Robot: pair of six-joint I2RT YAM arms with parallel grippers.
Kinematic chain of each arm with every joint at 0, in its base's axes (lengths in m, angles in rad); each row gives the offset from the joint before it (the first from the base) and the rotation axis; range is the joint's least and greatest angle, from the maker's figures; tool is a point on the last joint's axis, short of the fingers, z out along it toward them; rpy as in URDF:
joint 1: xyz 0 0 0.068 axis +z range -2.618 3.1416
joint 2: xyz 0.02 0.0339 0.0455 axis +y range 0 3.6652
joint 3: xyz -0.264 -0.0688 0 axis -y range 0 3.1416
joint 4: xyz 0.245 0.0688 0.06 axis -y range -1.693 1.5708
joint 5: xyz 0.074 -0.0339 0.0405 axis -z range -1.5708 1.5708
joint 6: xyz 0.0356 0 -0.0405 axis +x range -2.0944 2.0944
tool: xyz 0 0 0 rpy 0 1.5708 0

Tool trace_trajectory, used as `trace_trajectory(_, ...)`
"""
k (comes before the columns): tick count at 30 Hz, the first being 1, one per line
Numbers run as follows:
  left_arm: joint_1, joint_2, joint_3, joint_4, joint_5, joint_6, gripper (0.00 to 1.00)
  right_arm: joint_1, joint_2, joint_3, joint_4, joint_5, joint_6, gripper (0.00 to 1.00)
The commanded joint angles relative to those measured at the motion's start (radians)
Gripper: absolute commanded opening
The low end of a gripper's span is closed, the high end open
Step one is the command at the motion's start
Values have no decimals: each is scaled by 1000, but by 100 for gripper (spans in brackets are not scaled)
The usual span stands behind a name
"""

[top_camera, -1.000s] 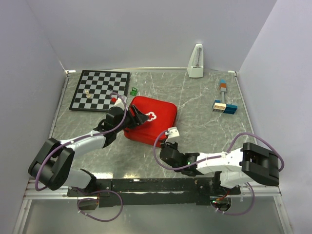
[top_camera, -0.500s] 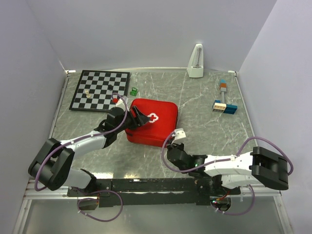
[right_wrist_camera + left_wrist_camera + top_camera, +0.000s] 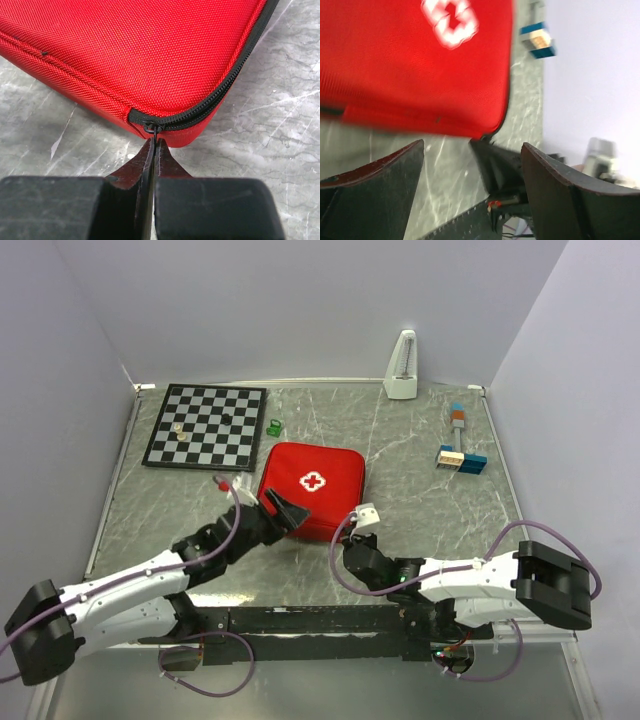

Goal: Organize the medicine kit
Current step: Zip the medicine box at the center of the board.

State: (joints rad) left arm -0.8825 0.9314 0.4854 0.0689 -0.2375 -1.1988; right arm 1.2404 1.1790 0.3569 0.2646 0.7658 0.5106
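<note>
Medicine kit [image 3: 312, 490], zipper pull [image 3: 152, 131] — between right fingers [image 3: 136, 169]

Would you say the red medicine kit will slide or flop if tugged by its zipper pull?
Likely slides: the medicine kit lies flat, unpinned, on a smooth table. Probably not floppy: its woven shell shows crisp, rounded edges.

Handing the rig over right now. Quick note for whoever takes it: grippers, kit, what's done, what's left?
Left gripper: open, holding nothing, just off the near left edge of the medicine kit.
Right gripper: shut on the zipper pull at the kit's near right corner.
Kit: lying flat, lid closed, white cross up; contents hidden.
Done: lid down, pull pinched.
Left: can't tell how far the zip is closed. Probably draw the pull along the zip, with the left gripper steadying the case.
</note>
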Motion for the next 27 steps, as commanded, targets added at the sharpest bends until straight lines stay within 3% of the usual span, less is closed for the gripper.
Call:
trace_trajectory(1, -101, 49, -38, -152, -212, -257, 82, -4, 14, 39, 31, 36, -24, 0)
trace_trajectory(8, -102, 191, 41, -127, -264, -272, 84, 5, 25, 54, 24, 27, -32, 0)
trace_trajectory(18, -101, 109, 7, -80, -391, -321, 84, 31, 48, 68, 27, 15, -29, 0)
trace_trajectory(22, -73, 70, -14, -155, -439, -370, 77, 33, 47, 70, 28, 15, -32, 0)
trace_trajectory(27, 46, 61, -19, -181, -382, -305, 62, 34, 39, 65, 25, 17, -32, 0)
